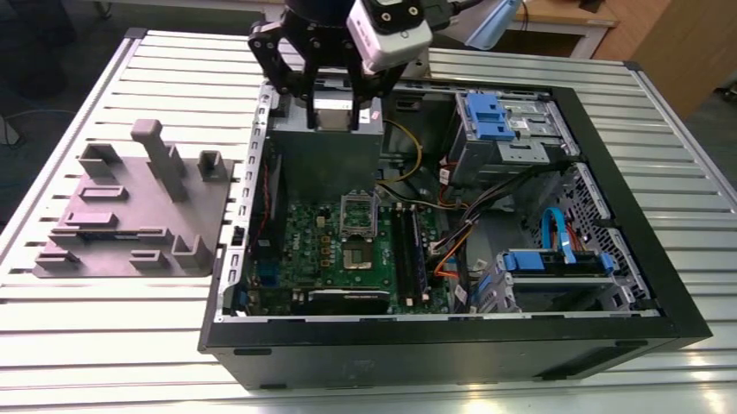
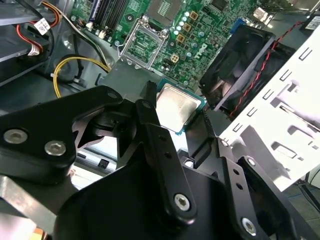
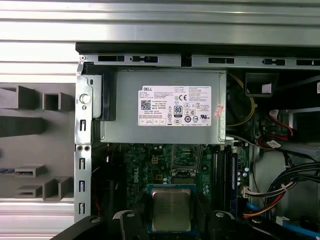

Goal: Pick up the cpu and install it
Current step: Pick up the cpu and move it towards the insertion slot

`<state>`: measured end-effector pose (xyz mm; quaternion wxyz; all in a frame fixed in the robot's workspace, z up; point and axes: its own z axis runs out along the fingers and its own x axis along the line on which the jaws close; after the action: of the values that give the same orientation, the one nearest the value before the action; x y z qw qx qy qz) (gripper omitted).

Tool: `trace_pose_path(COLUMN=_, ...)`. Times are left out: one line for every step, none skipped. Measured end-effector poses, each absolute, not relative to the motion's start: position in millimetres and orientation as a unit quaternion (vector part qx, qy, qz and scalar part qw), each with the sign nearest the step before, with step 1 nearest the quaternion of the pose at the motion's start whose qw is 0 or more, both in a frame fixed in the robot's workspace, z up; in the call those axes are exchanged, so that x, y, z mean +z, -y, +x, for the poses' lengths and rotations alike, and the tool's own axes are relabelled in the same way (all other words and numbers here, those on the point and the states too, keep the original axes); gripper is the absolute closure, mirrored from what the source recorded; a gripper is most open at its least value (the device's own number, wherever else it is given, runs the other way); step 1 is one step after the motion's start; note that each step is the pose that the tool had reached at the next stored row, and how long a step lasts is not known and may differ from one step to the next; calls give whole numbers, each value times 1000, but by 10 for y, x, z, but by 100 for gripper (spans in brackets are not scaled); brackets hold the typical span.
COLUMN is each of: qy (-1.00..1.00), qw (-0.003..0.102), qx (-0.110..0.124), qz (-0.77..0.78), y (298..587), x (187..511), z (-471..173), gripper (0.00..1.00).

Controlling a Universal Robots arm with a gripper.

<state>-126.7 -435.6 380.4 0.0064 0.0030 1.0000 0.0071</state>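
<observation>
Cpu (image 3: 171, 209) in grip of end effector (image 3: 171, 220)

Exterior view: standing off arm, well back, looking steeply down, taking in whole open computer case (image 1: 437, 354). Grey moulded tray (image 1: 150, 216) lying at case's 9 o'clock, slatted table (image 1: 103, 345) around both, gripper (image 1: 331, 116) hanging at case's 11 o'clock.

First wrist view: riding on arm, facing straight down over power supply (image 3: 125, 115) and motherboard (image 3: 155, 165).

Second wrist view: sitting close behind fingers (image 2: 150, 130), looking obliquely toward cpu socket (image 2: 145, 45).

All three sharing motherboard and cpu socket. Both wrist views sharing cpu (image 3: 171, 209).
</observation>
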Motion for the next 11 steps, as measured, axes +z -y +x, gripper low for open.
trace_pose_path(qy=-1000, qw=6, qx=7, qz=3, y=4356, x=3803, z=-1260, gripper=53)
trace_pose_path(qy=-1000, qw=6, qx=7, qz=3, y=4356, x=3804, z=-1253, gripper=53)
trace_pose_path(qy=-1000, qw=6, qx=7, qz=3, y=4356, x=3804, z=-1246, gripper=53)
trace_pose_path(qy=-1000, qw=6, qx=7, qz=3, y=4356, x=3804, z=-1240, gripper=53)
trace_pose_path(qy=-1000, qw=6, qx=7, qz=3, y=4356, x=3804, z=-1234, gripper=53)
trace_pose_path(qy=-1000, qw=6, qx=7, qz=3, y=4356, x=3804, z=-1227, gripper=53)
trace_pose_path(qy=-1000, qw=6, qx=7, qz=4, y=4356, x=3803, z=-1221, gripper=53)
trace_pose_path(qy=-1000, qw=6, qx=7, qz=4, y=4356, x=3803, z=-1214, gripper=53)
trace_pose_path(qy=-1000, qw=6, qx=7, qz=4, y=4356, x=3804, z=-1207, gripper=53)
trace_pose_path(qy=-1000, qw=6, qx=7, qz=4, y=4356, x=3804, z=-1200, gripper=53)
trace_pose_path(qy=-1000, qw=6, qx=7, qz=4, y=4356, x=3803, z=-1194, gripper=53)
